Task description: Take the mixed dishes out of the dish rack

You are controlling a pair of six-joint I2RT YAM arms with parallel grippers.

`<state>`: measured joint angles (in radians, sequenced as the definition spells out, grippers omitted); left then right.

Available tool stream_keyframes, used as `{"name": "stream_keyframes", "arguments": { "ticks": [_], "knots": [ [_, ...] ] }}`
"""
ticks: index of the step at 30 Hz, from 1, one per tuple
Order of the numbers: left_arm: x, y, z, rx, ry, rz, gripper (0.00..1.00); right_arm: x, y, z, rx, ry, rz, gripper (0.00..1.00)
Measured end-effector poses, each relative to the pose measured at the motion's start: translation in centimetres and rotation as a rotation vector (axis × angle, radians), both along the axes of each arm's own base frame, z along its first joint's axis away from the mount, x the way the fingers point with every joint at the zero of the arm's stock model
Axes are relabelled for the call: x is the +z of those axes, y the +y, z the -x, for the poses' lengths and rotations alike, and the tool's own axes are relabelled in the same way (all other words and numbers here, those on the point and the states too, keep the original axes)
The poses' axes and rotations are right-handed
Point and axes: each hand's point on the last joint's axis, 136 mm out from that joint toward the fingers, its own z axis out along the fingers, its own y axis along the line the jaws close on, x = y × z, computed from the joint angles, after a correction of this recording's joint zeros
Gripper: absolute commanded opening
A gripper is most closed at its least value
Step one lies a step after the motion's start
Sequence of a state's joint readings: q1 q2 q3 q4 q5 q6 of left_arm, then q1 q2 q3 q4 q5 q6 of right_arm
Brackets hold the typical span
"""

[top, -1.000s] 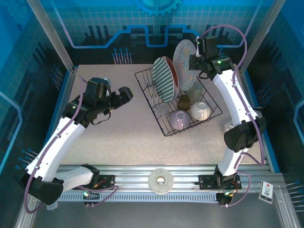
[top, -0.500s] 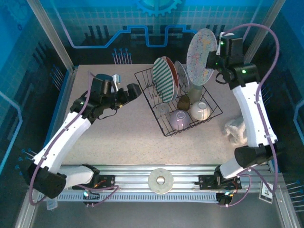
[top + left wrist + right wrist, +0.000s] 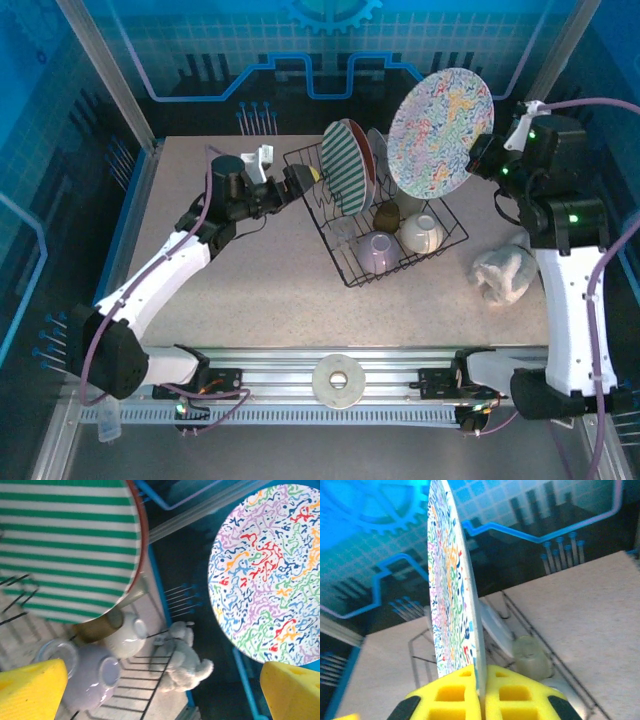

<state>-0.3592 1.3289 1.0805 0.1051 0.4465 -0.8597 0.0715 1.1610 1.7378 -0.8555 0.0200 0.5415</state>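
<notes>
The right gripper [image 3: 492, 160] is clamped tight on the rim of a round plate covered in multicoloured squiggles [image 3: 440, 120], its yellow fingers [image 3: 452, 697] pinching the edge from both sides (the right wrist view sees the plate edge-on, standing nearly upright). That plate hangs in the air above the far right part of the rectangular black wire dish rack [image 3: 408, 262], clear of the wires. The rack sits on the speckled beige table [image 3: 250, 280]. In it a green-and-white striped plate [image 3: 345, 165] stands on edge between the prongs at the far left, and a second plate with a red-edged rim [image 3: 372, 165] leans just behind it. A pale translucent tumbler [image 3: 532, 657] and a small brown cup [image 3: 388, 213] sit mid-rack. A cream bowl [image 3: 422, 232] and a lavender cup [image 3: 375, 250] lie side by side at the near end. The left gripper [image 3: 287, 182] hovers at the rack's far left corner, just beside the striped plate, its jaws spread as wide as they go and holding nothing. A soft pale grey plush toy animal lies on the table right of the rack, and a white ring-shaped disc [image 3: 338, 380] rests on the metal rail between the arm bases.
</notes>
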Motion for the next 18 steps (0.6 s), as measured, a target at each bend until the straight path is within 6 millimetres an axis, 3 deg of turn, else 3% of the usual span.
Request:
{"name": "stream_keyframes", "arguments": {
  "ticks": [4,12,15,18],
  "knots": [
    [1.7,-1.3,-0.8,-0.076,-0.052,0.106,0.98,0.8,2.5,1.3,0.12,-0.019,-0.124,0.0],
    [1.4,-2.9,-1.7,-0.176,-0.025,0.177,0.93,-1.0,6.7,0.6,0.312,0.074,-0.305,0.0],
    [2.8,-3.2,-1.4,-0.21,-0.066,0.213,0.8,-1.4,7.8,0.2,0.36,0.094,-0.338,0.0],
    [3.8,-3.3,-1.3,-0.23,-0.086,0.242,0.61,-2.0,8.6,0.0,0.393,0.111,-0.371,0.0]
  ]
}}
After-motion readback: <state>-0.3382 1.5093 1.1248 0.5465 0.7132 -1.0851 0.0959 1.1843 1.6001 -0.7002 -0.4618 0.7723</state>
